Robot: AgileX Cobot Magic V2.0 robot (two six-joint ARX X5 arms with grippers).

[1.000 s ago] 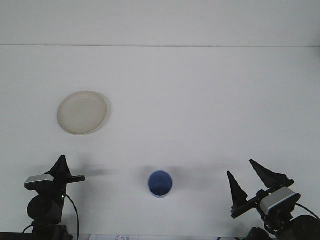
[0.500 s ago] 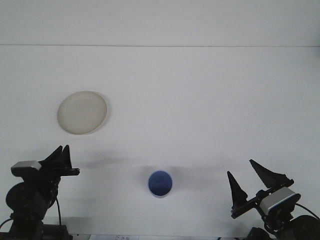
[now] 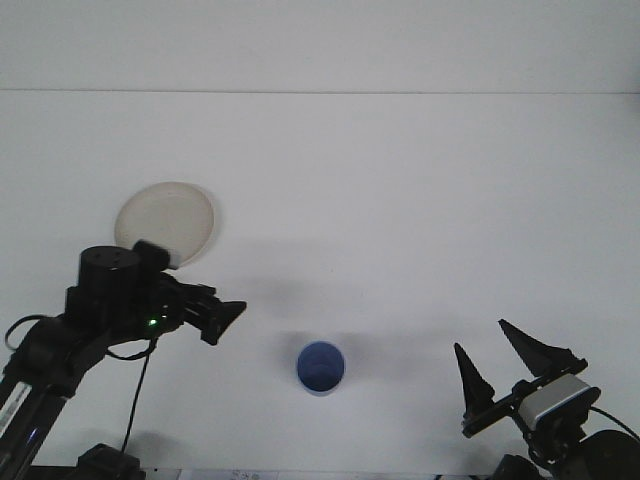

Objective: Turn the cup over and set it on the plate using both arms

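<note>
Cup [image 3: 320, 367] stands upright, opening up, right of and below the nearer left gripper [image 3: 228, 315], whose finger state I cannot tell.

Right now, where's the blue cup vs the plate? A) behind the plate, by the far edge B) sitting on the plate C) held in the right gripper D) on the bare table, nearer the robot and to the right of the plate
D: the blue cup stands alone on the table, apart from the plate at upper left, no gripper touching it.
</note>
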